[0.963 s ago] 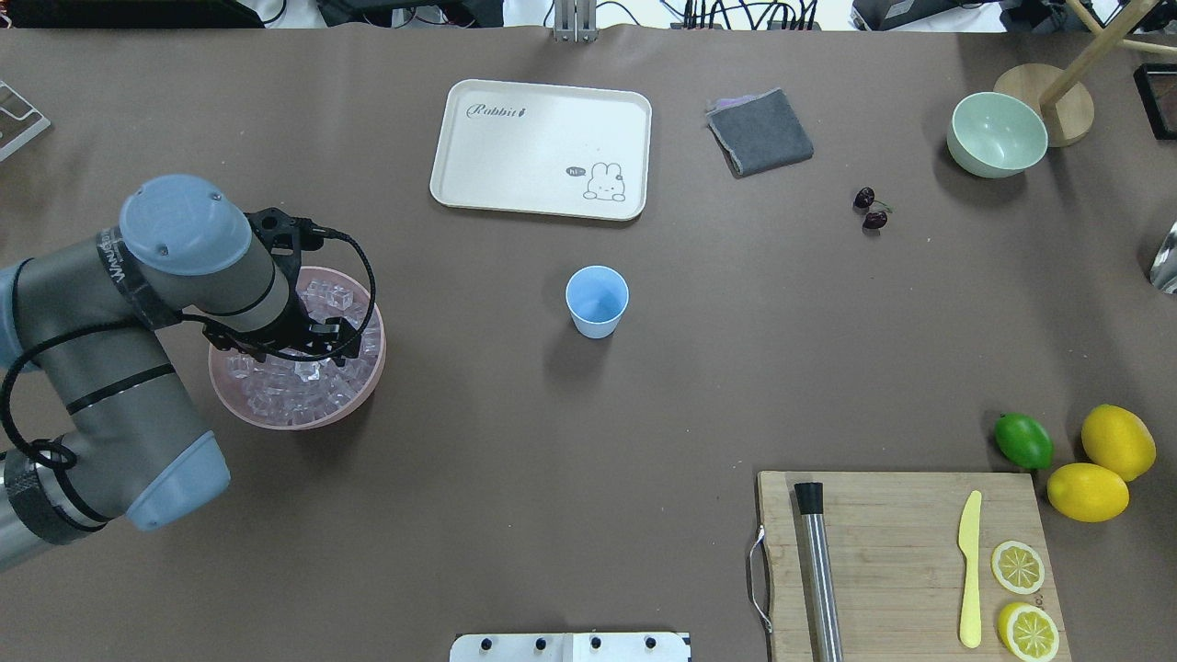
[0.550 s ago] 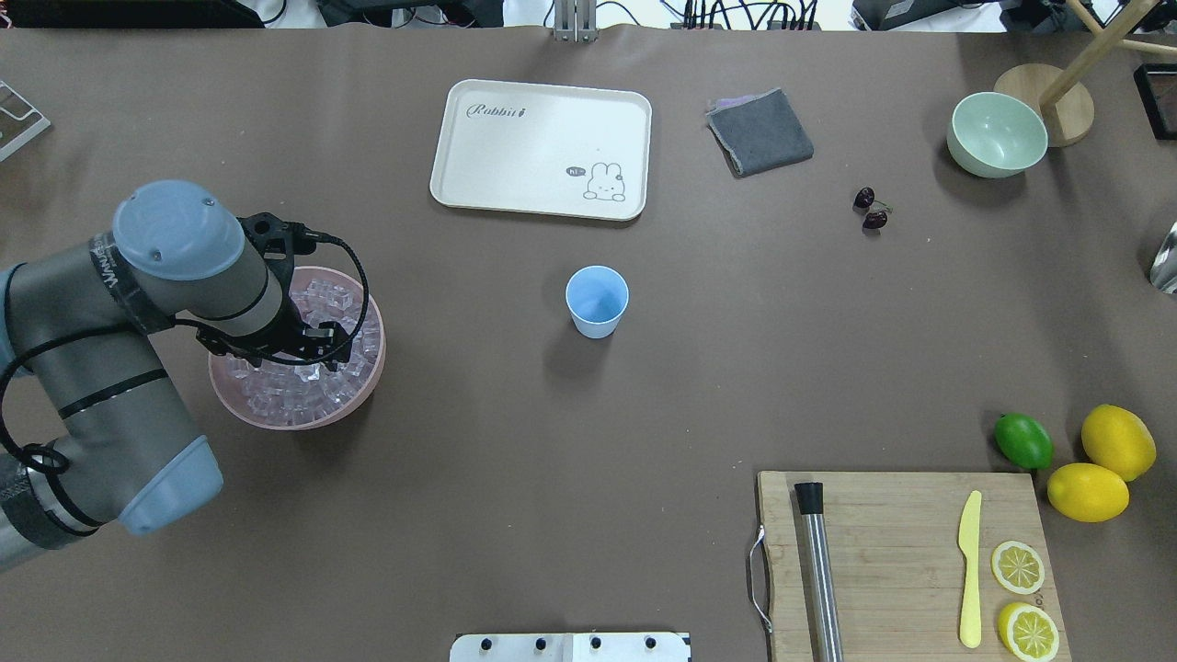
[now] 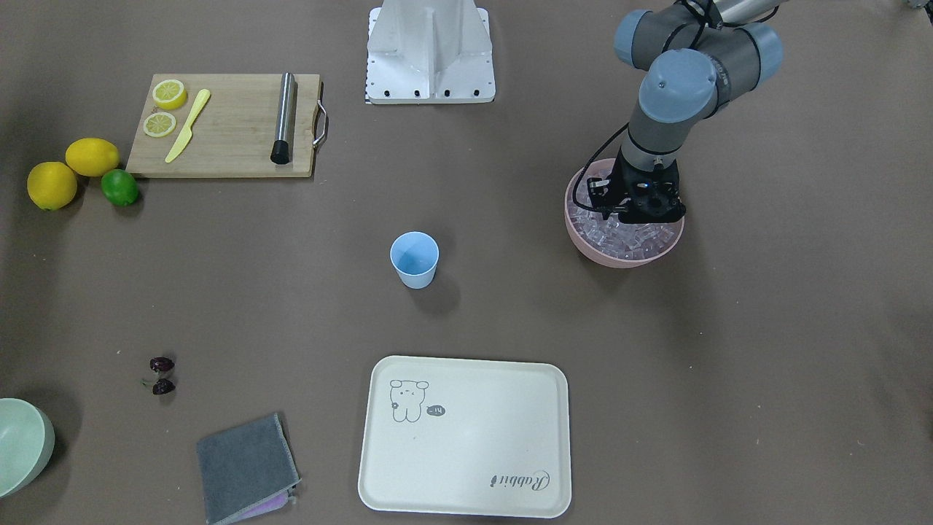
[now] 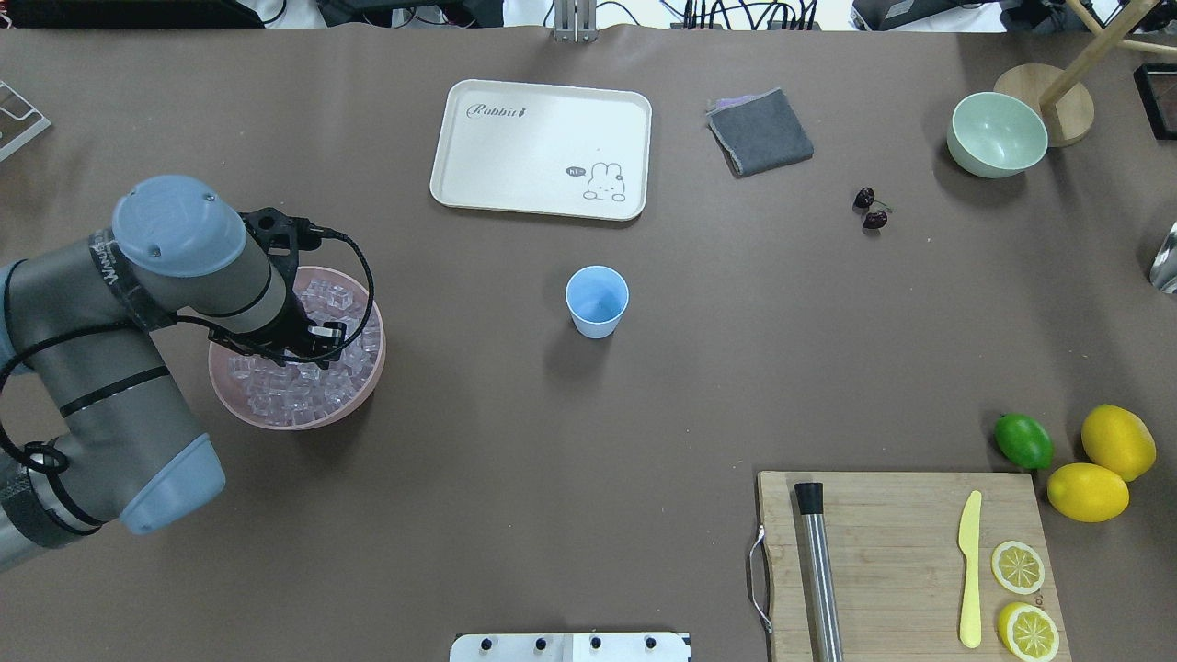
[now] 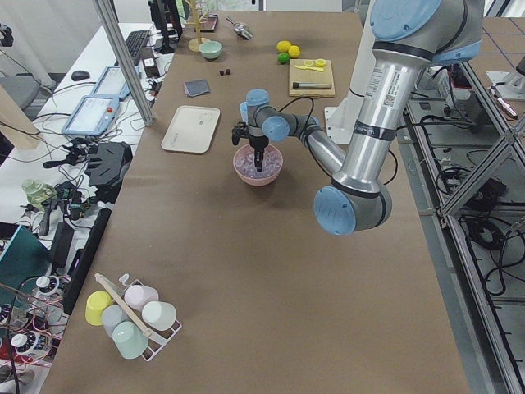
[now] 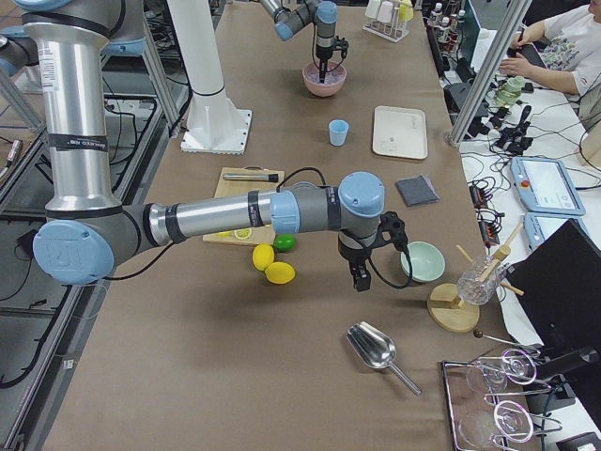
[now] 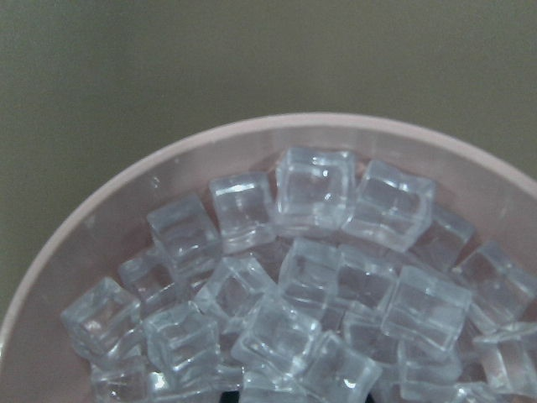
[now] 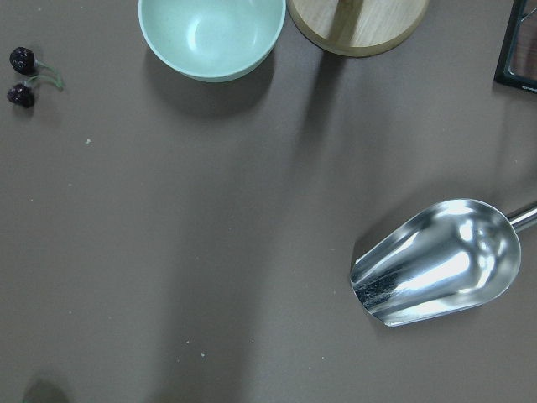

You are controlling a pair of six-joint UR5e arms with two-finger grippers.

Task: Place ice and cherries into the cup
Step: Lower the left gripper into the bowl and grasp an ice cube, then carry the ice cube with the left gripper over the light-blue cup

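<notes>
The ice (image 4: 294,391) is a heap of clear cubes in a pink bowl (image 4: 372,368) at the table's left; it fills the left wrist view (image 7: 310,277). My left gripper (image 4: 313,357) points down into the heap, also seen from the front (image 3: 641,217). Its fingertips are buried among the cubes, so I cannot tell whether they are open or shut. The light blue cup (image 4: 597,301) stands upright and empty at mid-table. The cherries (image 4: 869,210) lie on the table at the far right. My right gripper (image 6: 362,279) hovers near the pale green bowl; it is open.
A cream tray (image 4: 541,149) and a grey cloth (image 4: 759,131) lie beyond the cup. A pale green bowl (image 4: 998,134) and a wooden stand sit at the far right. A metal scoop (image 8: 436,264) lies below my right wrist. The cutting board (image 4: 906,561), lime and lemons are at the near right.
My left wrist is still over the pink bowl, with the gripper in the ice; I cannot tell whether it has closed. Nothing else has moved.
</notes>
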